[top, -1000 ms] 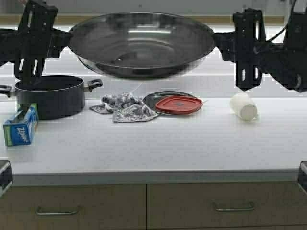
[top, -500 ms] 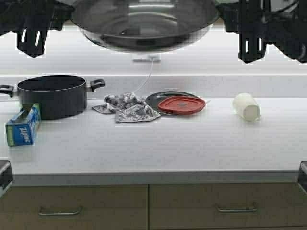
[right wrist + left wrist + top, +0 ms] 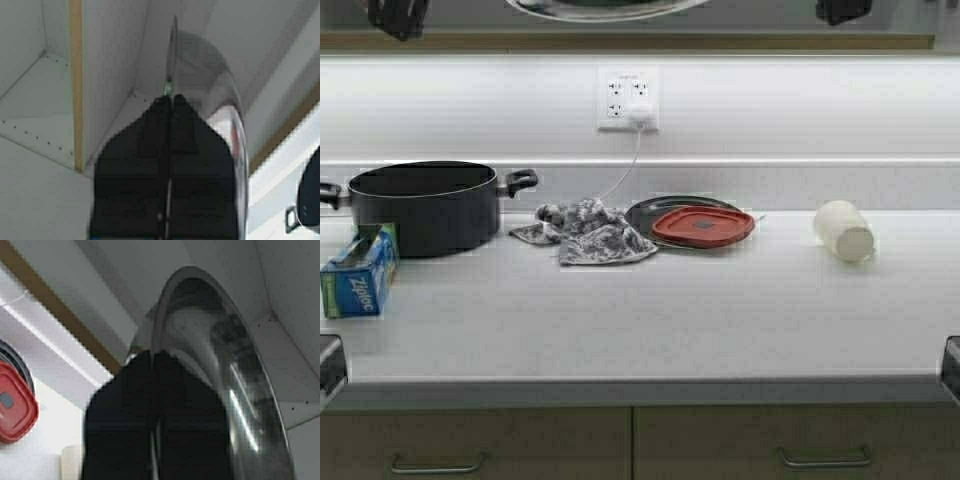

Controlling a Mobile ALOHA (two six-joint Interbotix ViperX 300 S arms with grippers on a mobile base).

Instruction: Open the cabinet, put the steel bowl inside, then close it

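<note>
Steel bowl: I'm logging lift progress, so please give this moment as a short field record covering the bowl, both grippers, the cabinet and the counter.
steel bowl: lifted to the top edge of the high view, only its underside showing
left gripper: shut on the bowl's rim
right gripper: shut on the opposite rim
cabinet: open, pale interior showing beside the bowl in the right wrist view
bowl on shelf: cannot tell
counter: holds black pot, Ziploc box, cloth, dark plate with red lid, white cup on its side

steel bowl (image 3: 605, 8) mostly beyond top edge
</note>
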